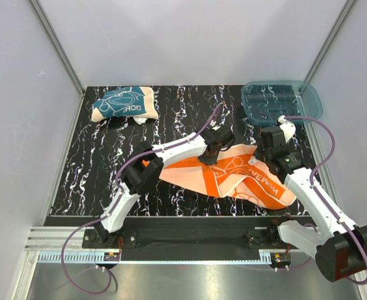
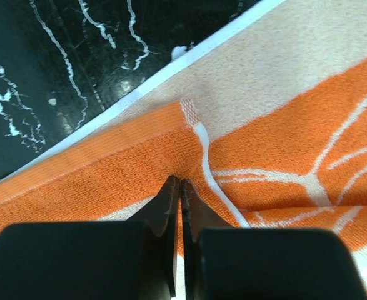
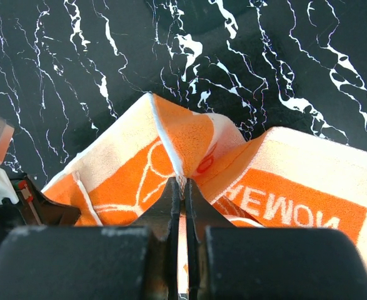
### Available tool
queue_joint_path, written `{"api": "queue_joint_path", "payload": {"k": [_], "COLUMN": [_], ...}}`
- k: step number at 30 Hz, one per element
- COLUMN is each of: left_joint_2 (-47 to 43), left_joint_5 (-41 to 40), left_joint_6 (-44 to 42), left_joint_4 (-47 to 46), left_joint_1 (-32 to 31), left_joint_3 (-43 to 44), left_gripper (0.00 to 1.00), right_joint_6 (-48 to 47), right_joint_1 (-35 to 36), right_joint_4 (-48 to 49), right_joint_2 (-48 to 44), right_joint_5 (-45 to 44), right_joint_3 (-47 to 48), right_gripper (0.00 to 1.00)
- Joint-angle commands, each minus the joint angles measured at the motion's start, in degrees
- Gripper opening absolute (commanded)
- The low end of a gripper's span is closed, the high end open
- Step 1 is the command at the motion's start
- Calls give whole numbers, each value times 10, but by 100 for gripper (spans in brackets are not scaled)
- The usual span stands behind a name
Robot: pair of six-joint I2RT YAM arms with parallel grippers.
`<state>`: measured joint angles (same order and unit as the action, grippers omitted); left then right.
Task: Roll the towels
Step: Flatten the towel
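**Left gripper** (image 2: 180,182): jaws pressed together, pinching orange towel (image 2: 283,156) just inside hemmed edge.
**Right gripper** (image 3: 183,182): jaws likewise closed, clamped on raised peak of same cloth; corner folded up, cream back showing.
**Orange towel:** spread and rumpled at centre of table (image 1: 170,112), trailing toward 5 o'clock in top view.
**Teal towel** (image 1: 124,104): bunched, unrolled, at 11 o'clock, well apart.
**Blue tray** (image 1: 282,100): at 1 o'clock.
**Step, judged:** both arms gripping orange towel to spread it out before rolling.
**Next move calls for:** left gripper drawing its part of cloth out to the left, right one holding still.
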<state>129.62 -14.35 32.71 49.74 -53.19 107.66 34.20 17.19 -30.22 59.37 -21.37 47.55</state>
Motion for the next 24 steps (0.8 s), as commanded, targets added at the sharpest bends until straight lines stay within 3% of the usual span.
{"api": "queue_joint_path", "payload": {"k": [1,8,13,17,24], "left_joint_2": [-33,-168,-345,-481,-716], "left_joint_5": [-41,-84,-98,-112,-67], "left_joint_6": [-10,-20,2,58,194], "left_joint_4": [13,34,34,87,150], "left_joint_1": [-1,2,2,1,-9], "left_joint_3": [10,-71,-234,-357,-530], "left_gripper": [0,0,0,0,0], "right_joint_6": [-7,-13,-31,-54,-62], "right_joint_1": [-3,-22,-75,-134,-160], "right_joint_4": [9,-7,-12,-19,-23], "right_joint_2": [-11,4,19,33,68], "right_joint_5": [-4,-13,11,28,32], "right_joint_3": [5,22,42,57,76], "right_gripper": [0,0,0,0,0]}}
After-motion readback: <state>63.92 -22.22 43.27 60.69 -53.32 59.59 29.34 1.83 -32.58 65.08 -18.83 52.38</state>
